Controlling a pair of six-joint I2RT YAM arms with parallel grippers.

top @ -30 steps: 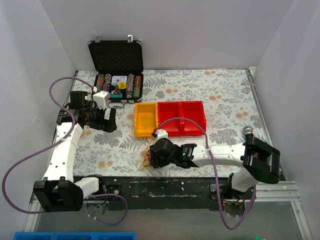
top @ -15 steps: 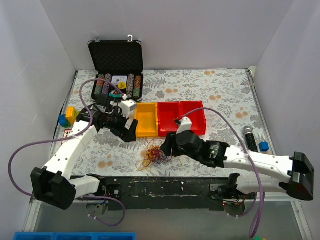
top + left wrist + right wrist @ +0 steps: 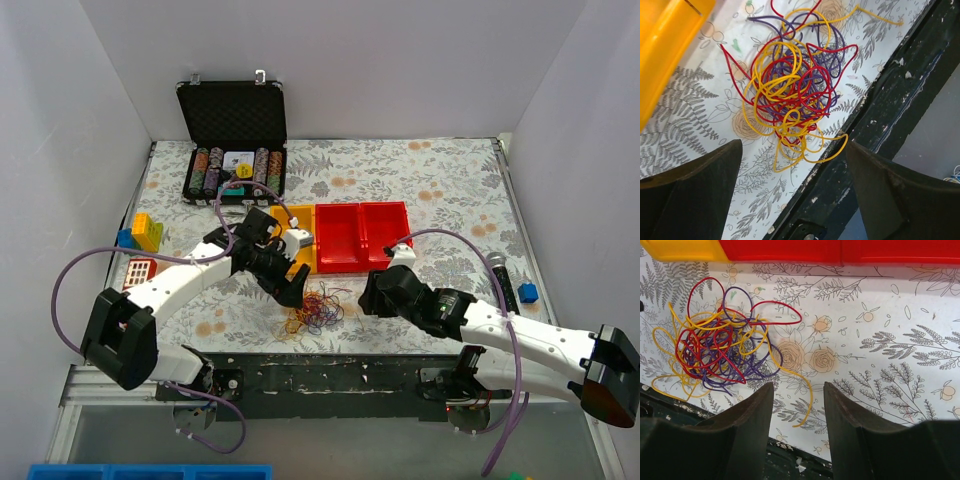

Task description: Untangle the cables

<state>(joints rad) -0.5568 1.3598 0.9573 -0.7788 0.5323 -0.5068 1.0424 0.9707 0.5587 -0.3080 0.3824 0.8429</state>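
Note:
The cables (image 3: 314,310) are a small tangle of thin red, yellow and purple loops lying on the floral table near its front edge. My left gripper (image 3: 293,291) hovers just left of the tangle, open and empty. In the left wrist view the tangle (image 3: 790,90) lies ahead of the wide-apart jaws of the gripper (image 3: 795,200). My right gripper (image 3: 367,299) is just right of the tangle, open and empty. In the right wrist view the tangle (image 3: 720,350) lies up and left of the gripper (image 3: 797,412), and one loose yellow strand (image 3: 805,390) ends between the fingers on the table.
A yellow bin (image 3: 290,240) and two red bins (image 3: 362,235) stand right behind the tangle. An open black case of poker chips (image 3: 232,150) is at the back left. Toy blocks (image 3: 140,232) lie at the left, a microphone (image 3: 498,275) and blue block (image 3: 527,292) at the right. The black front edge (image 3: 330,365) is close.
My left arm has swung right and nearer, up to the tangle. My right gripper has let go of the tangle and drawn back to the right. The tangle has shifted slightly right.

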